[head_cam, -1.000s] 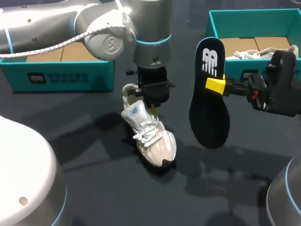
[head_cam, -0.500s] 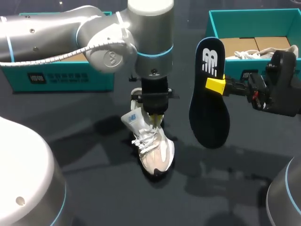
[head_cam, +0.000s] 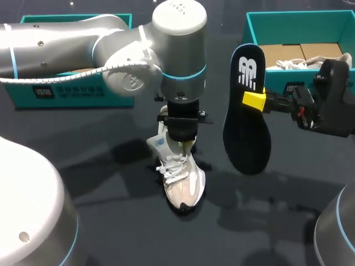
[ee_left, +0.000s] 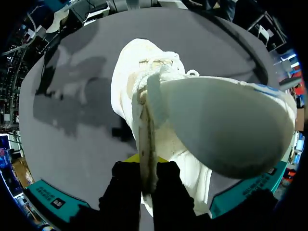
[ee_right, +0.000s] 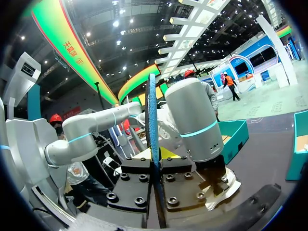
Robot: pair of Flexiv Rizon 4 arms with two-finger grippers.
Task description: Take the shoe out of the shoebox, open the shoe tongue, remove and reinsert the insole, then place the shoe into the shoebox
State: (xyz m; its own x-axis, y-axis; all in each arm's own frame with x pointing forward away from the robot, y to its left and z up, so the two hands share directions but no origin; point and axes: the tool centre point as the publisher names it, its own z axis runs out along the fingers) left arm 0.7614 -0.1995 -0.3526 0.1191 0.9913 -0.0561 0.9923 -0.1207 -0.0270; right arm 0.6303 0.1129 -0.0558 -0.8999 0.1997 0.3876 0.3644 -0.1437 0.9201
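On the dark table (head_cam: 111,183), my left gripper (head_cam: 186,143) pinches the tongue (ee_left: 146,125) of the shoe (head_cam: 183,183); my right gripper (head_cam: 255,100) clamps the insole (head_cam: 247,138) aloft. I'd hold the tongue wide and feed the insole toe-first.

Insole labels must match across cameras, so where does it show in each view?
Head view: insole upright in the right hand, right of the shoe.
Left wrist view: not in it.
Right wrist view: insole edge-on in the hand.
Shared landmark: the white shoe.

Two shoeboxes (head_cam: 83,91) (head_cam: 294,19), two shoes (head_cam: 180,177) (head_cam: 310,61), one insole (head_cam: 247,133), two arms (head_cam: 83,39) (head_cam: 333,105).
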